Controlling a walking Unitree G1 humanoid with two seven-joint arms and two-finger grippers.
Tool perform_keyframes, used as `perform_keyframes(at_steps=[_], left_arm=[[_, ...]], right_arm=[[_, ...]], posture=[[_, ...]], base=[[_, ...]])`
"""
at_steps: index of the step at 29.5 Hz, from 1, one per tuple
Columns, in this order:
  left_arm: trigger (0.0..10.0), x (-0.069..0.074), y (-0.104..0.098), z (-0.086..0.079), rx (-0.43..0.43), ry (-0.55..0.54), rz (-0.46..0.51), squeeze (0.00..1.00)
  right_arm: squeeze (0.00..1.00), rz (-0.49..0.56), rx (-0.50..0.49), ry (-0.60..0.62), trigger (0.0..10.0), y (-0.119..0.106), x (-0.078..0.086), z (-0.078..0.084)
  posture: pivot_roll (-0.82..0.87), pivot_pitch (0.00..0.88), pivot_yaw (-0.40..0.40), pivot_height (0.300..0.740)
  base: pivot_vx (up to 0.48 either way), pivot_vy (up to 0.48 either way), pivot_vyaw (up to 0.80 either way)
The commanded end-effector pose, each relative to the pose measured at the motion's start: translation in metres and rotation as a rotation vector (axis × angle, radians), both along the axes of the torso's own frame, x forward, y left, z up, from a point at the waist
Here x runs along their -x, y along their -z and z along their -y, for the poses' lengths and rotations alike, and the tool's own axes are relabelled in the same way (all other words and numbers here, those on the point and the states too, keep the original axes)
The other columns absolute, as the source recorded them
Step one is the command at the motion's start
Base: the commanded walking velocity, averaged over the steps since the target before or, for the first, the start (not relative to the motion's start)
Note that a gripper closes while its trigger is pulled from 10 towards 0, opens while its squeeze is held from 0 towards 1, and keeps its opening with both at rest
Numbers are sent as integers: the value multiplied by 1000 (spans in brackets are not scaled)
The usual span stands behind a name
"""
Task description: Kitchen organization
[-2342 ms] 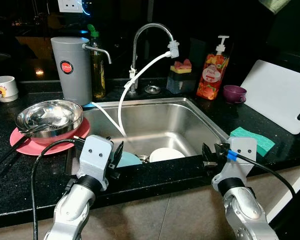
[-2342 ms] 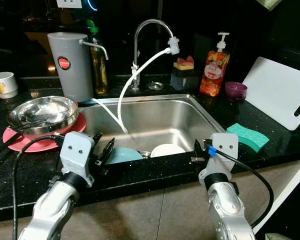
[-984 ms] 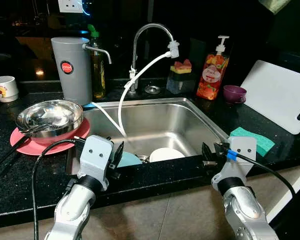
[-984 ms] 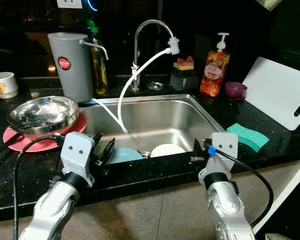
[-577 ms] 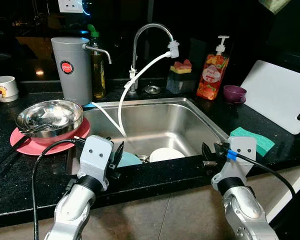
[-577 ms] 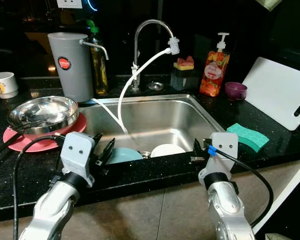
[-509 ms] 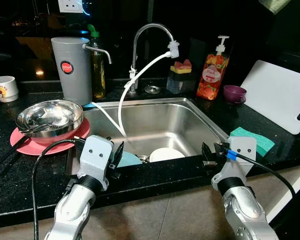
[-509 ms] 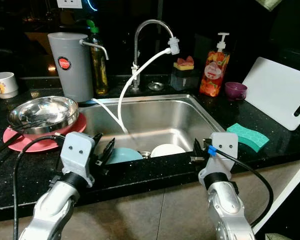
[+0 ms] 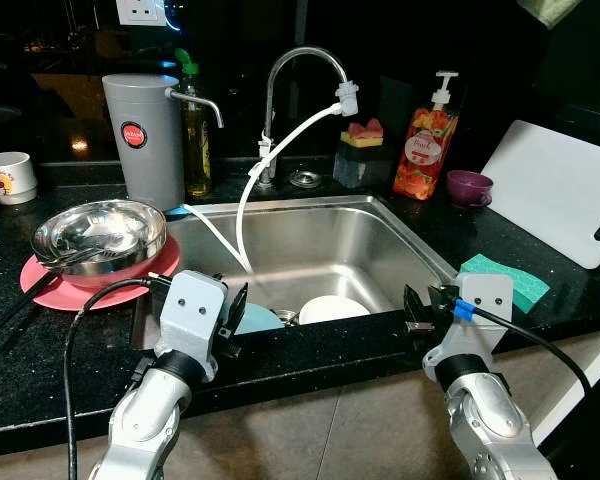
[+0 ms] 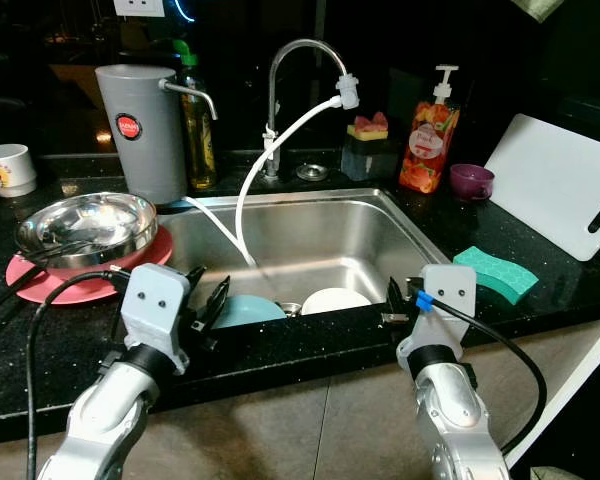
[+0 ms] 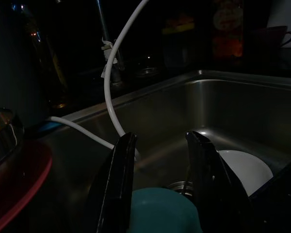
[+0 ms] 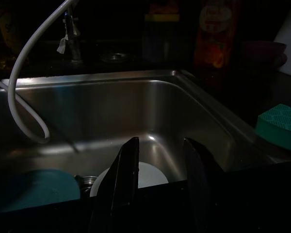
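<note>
steel sink (image 9: pixel 420 250): teal plate (image 9: pixel 255 318), white plate (image 9: pixel 332 308)

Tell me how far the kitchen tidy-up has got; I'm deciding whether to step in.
Nothing looks done yet. The teal dish and white dish lie in the sink; the steel bowl sits on the pink plate. Left end effector and right end effector hover open and empty at the sink's front edge. Everything is left.

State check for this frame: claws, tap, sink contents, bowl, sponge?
left claw: open, empty, above teal dish
right claw: open, empty, at sink's front edge
tap: no water seen running
teal dish: lying in sink
white dish: lying in sink
steel bowl: upright on pink plate
green sponge: flat on counter
</note>
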State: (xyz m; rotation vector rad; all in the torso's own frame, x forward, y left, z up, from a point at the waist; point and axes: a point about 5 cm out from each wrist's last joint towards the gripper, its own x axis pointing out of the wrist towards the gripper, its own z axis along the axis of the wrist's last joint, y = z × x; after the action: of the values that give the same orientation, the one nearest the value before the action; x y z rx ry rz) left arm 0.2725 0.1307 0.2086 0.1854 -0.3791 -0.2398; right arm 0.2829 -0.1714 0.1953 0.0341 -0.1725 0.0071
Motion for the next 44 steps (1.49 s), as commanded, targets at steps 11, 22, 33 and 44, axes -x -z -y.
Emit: perform_keyframes(at_steps=[11,22,33,44], left_arm=[[10000,-1,2,5,6,22,-8,0],[10000,-1,2,6,8,22,-9,0],[10000,-2,2,7,10,25,-5,0],[10000,-2,2,7,9,25,-5,0]], right_arm=[[0,-2,-8,5,10000,0,2,1],[0,-2,-5,5,10000,0,2,1],[0,2,-3,3,10000,-1,1,1],[0,1,-3,-1,10000,0,0,1]], posture=[[80,69,-79,740],[78,71,-79,740],[76,67,-81,740],[77,61,-79,740]], base=[[0,0,0],[0,0,0],[0,0,0],[0,0,0]])
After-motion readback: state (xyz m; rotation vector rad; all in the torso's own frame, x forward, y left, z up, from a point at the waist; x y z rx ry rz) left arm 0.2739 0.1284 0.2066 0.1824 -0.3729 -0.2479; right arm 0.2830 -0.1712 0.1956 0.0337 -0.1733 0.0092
